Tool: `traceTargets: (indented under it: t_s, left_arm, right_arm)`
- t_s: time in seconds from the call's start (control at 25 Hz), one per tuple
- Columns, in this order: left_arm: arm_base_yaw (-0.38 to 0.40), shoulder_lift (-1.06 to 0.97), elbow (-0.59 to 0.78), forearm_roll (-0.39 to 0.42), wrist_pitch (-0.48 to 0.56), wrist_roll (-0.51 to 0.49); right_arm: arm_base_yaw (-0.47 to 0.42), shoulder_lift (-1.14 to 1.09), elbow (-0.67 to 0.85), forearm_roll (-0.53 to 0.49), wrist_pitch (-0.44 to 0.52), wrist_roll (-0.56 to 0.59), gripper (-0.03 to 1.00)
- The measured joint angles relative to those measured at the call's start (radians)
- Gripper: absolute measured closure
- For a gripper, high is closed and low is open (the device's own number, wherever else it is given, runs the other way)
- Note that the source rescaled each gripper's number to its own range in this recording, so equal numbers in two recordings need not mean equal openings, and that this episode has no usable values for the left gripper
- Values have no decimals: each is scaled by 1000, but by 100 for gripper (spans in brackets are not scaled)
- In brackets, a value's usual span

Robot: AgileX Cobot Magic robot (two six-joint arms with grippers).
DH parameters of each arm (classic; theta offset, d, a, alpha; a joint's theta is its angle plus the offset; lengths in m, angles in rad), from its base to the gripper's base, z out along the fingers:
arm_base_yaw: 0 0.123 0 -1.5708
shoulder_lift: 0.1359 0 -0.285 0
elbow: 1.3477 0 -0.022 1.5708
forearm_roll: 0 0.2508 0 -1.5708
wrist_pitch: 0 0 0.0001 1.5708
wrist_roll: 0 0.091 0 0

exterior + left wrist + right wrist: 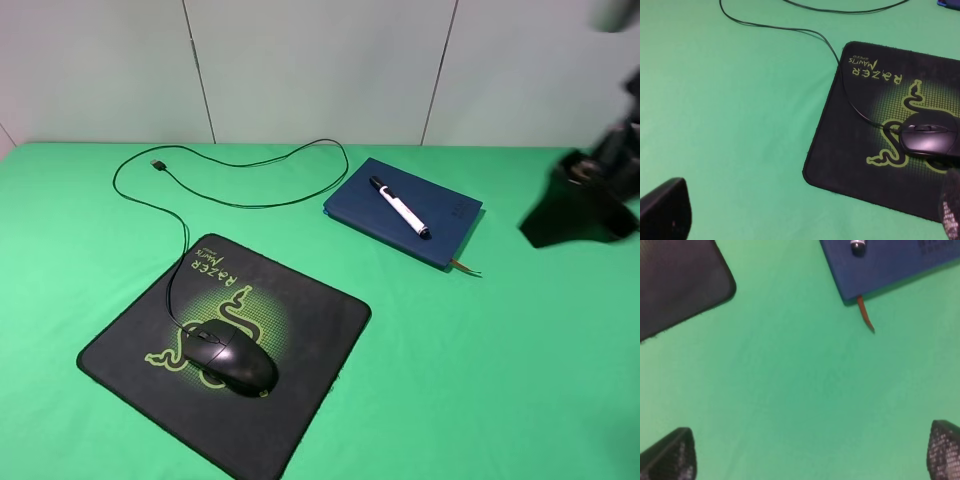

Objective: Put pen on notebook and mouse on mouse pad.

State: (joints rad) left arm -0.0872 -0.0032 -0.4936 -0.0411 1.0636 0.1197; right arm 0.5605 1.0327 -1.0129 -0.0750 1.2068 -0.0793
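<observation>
Fingers of the right gripper spread wide, empty, raised at far right. Left gripper likewise empty. One pen on one notebook; one mouse on one pad.

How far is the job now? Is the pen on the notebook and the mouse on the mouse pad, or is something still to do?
Both placements look done. The pen lies on the notebook, and the mouse sits on the mouse pad. Nothing is in hand: the right gripper is open over bare green cloth, and the left gripper holds nothing that the pictures show. No step seems left.
</observation>
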Motion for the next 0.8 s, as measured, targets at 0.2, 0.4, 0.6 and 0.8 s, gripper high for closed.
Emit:
traceTargets:
  t_s: [0.2, 0.4, 0.6, 0.8]
  left_arm:
    - [0, 0, 0, 0, 0, 0]
    - [0, 0, 0, 0, 0, 0]
    - [0, 0, 0, 0, 0, 0]
    - [0, 0, 0, 0, 0, 0]
  right_arm:
    - [0, -189, 102, -1, -2, 68, -3]
    - [-17, -391, 184, 2, -19, 100, -3]
    - [-202, -602, 286, 14, -56, 104, -3]
    - [-414, -801, 403, 41, -87, 105, -3]
